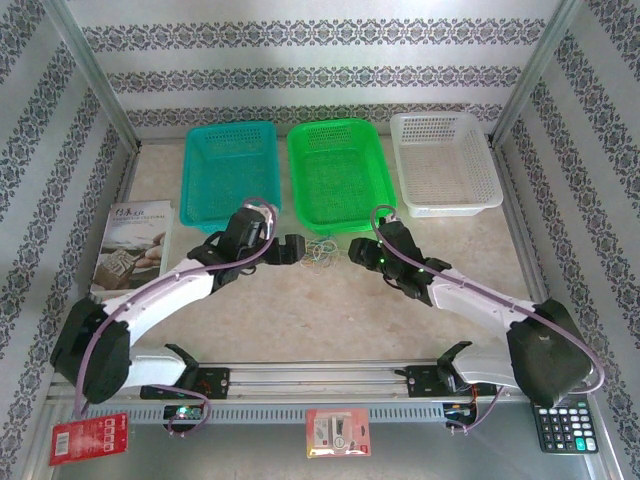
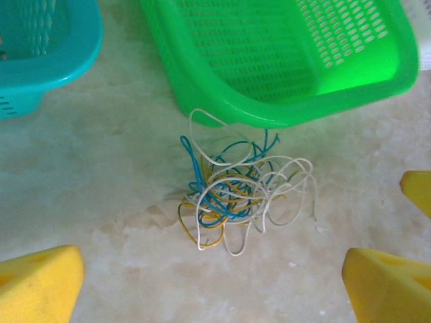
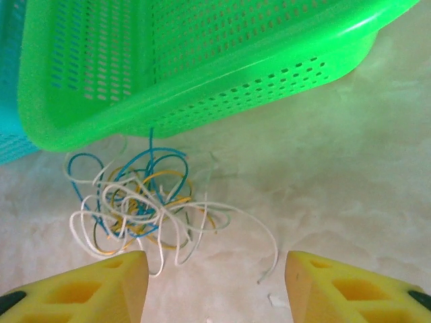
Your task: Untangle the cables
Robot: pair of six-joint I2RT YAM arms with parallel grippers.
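- Because the cables (image 2: 236, 192) lie as one clump on the tabletop (image 2: 101, 195), just in front of the green basket's (image 2: 283, 101) near wall, the coming move turns on which side each arm reaches them from.
- In the top view the clump sits between the left end effector (image 1: 289, 250) and the right end effector (image 1: 358, 250), about equally near both.
- The left wrist view has it straight ahead, centred on the gap; those fingers stand wide apart and hold nothing.
- The right wrist view has it ahead but off to the left, close to the left pad. Those fingers are also apart and empty.
- The clump is roundish with no clear long axis, though one white strand trails out toward the right arm's gap, probably its easiest pick.
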